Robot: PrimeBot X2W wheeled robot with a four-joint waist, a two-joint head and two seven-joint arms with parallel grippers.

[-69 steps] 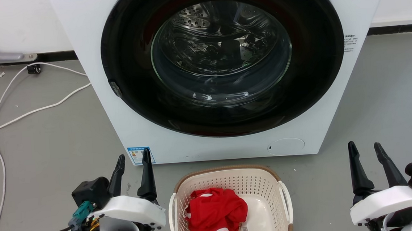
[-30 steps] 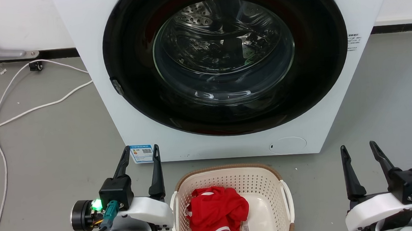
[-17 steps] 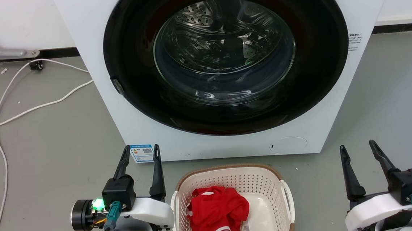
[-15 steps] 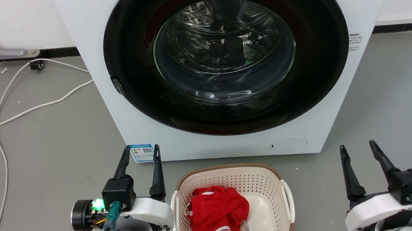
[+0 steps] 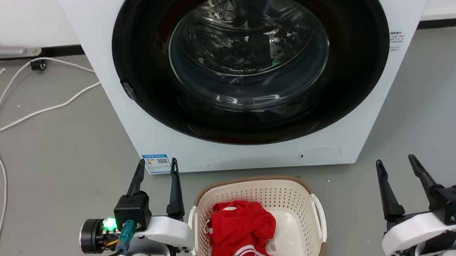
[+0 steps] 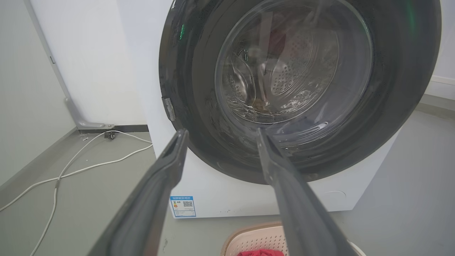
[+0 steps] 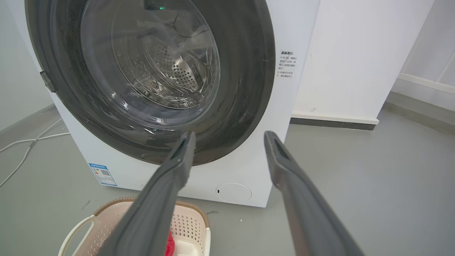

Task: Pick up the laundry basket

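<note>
Basket: the laundry basket (image 5: pixel 256 192) stands on the floor, just in front of the washing machine (image 5: pixel 254 158) and well away from the floor's back edge along the wall. A red garment (image 5: pixel 239 227) lies inside it.
Left gripper: your left gripper (image 5: pixel 157 162) is spread wide and holds nothing. It is just beside the basket's left handle (image 5: pixel 191 227) but not touching it, and its fingers point at the machine.
Right gripper: your right gripper (image 5: pixel 394 159) is also spread and empty. It is well apart from the right handle (image 5: pixel 320 218).
Wrist views: each looks along its fingers at the machine door, with the basket low in the view, so neither gripper is aimed at a handle.
Done so far: by my reading, only the approach. You have an arm on each side of the basket.
Left to do: bring the right gripper in, lower both to the handles or rim, close, then lift. No grasp has begun.
Change over 2.3 s: the left gripper has come in toward the basket. Both wrists have rolled, so the dark blocks now sit on top, with a green light showing on the left one.
Change in the last half second: the whole head view has shifted, with the machine and basket a little higher in it. That is the camera moving. The basket keeps its place against the machine, and the grippers have barely changed.
</note>
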